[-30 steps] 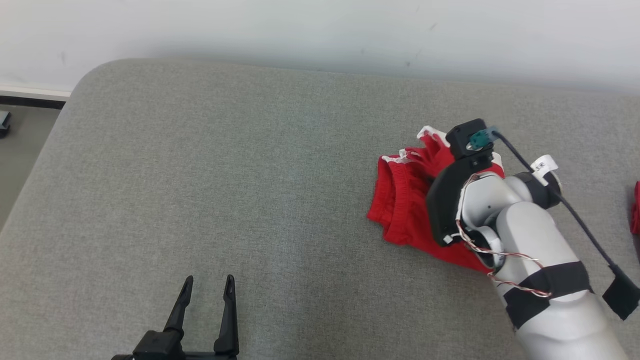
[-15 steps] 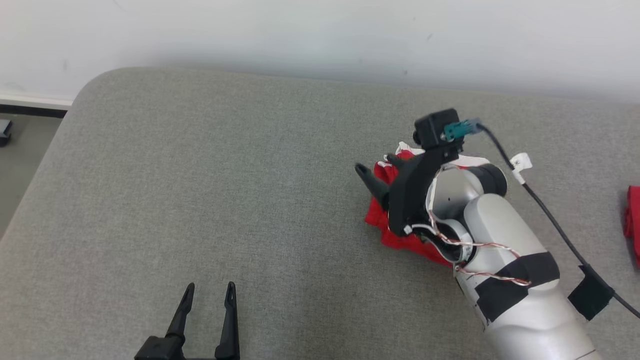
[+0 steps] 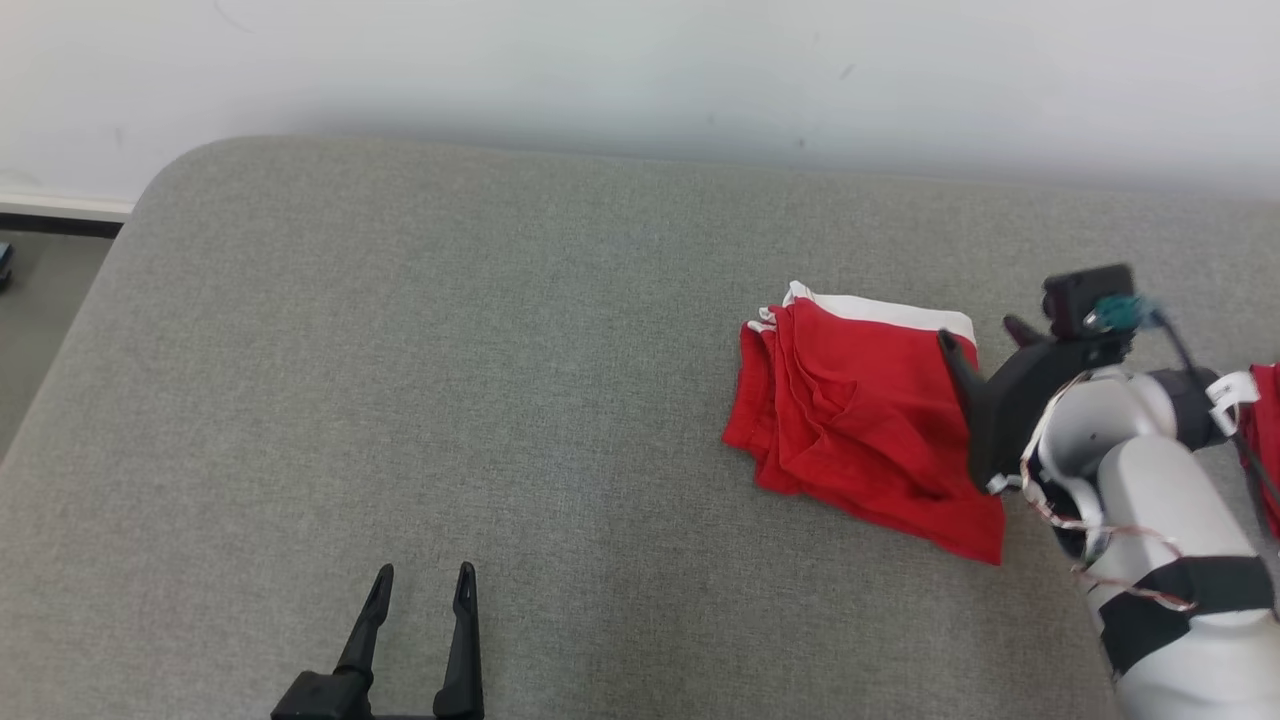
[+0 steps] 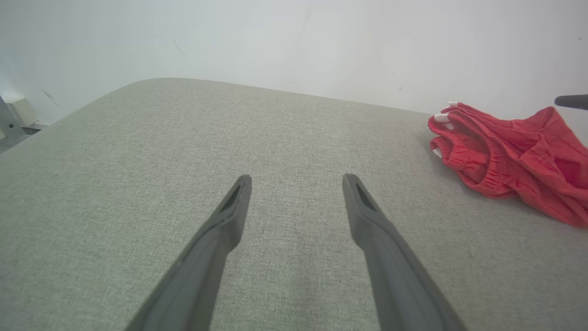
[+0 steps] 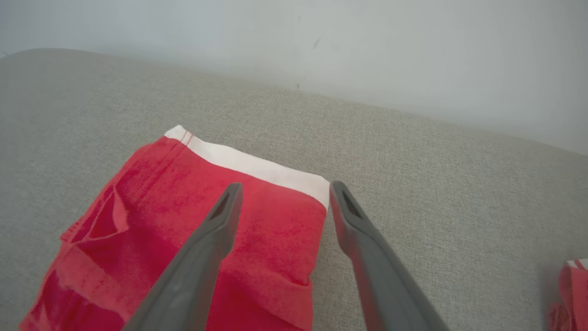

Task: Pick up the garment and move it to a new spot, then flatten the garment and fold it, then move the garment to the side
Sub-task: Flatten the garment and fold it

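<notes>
1. Folded red garment (image 3: 860, 420) lies on the grey cushion (image 3: 400, 350), towards its right side.
2. Right gripper (image 3: 978, 332) hangs over the garment's right edge, fingers spread, holding nothing.
3. Left gripper (image 3: 424, 572) is well apart, spread wide, empty.

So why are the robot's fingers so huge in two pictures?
Left wrist view: the left gripper sits right by the wide lens, so it looms large. Right wrist view: same for the right gripper by the red garment. Head view: farther off, so they look small.
</notes>
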`<state>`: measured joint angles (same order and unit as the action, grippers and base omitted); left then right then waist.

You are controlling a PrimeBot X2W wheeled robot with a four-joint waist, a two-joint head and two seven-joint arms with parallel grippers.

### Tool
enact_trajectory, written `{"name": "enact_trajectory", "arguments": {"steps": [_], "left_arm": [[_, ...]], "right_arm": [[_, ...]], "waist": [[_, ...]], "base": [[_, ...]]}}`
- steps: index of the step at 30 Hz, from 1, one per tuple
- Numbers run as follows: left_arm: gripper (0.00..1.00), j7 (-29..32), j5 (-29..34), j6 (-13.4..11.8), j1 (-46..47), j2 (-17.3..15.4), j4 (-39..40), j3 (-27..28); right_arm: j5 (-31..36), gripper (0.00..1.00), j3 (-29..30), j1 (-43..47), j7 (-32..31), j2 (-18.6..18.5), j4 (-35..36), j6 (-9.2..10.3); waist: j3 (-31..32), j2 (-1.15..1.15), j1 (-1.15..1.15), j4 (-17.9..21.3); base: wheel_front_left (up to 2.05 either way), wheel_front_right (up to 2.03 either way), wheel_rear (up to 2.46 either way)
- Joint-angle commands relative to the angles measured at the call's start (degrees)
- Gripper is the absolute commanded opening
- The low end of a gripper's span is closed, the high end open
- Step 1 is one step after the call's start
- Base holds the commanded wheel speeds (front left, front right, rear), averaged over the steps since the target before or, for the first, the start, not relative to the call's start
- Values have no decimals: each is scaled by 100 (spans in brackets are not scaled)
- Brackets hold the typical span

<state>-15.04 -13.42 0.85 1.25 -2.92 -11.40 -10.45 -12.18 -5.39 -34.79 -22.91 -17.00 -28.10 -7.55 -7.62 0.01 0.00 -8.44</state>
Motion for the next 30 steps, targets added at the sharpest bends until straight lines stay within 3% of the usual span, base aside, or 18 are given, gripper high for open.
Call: {"name": "enact_trajectory", "arguments": {"steps": [1, 16, 26, 27, 28, 29, 30], "left_arm": [[100, -16, -20, -12, 48, 6, 21, 12], [100, -16, 37, 4, 73, 6, -10, 106], [100, -16, 35, 47, 60, 6, -44, 130], [100, -16, 35, 40, 34, 6, -43, 145], [100, -17, 36, 25, 4, 6, -35, 158], [100, -16, 46, 11, -25, 6, -18, 175], [100, -16, 52, -5, -55, 6, -7, 198]], "right_arm": [[195, 0, -103, 163, 143, 39, -63, 12], [218, 0, -1401, 959, 439, 963, 125, 12], [-231, 0, -1731, 994, 969, 1327, 168, 13], [-335, 15, -1734, 1044, 1070, 1353, 249, 12], [-458, 37, -1743, 1098, 1164, 1377, 340, 12], [-575, 100, -1789, 1152, 1243, 1390, 463, 12], [-713, 100, -1755, 1225, 1335, 1400, 577, 13]], "waist": [[-71, -1, 0, -27], [-29, -1, 0, 64], [83, -1, 0, 87], [118, -1, 0, 93], [149, -1, 0, 101], [180, -1, 0, 110], [218, -1, 0, 124]], "base": [[0, 0, 0], [0, 0, 0], [0, 0, 0], [0, 0, 0], [0, 0, 0], [0, 0, 0], [0, 0, 0]]}}
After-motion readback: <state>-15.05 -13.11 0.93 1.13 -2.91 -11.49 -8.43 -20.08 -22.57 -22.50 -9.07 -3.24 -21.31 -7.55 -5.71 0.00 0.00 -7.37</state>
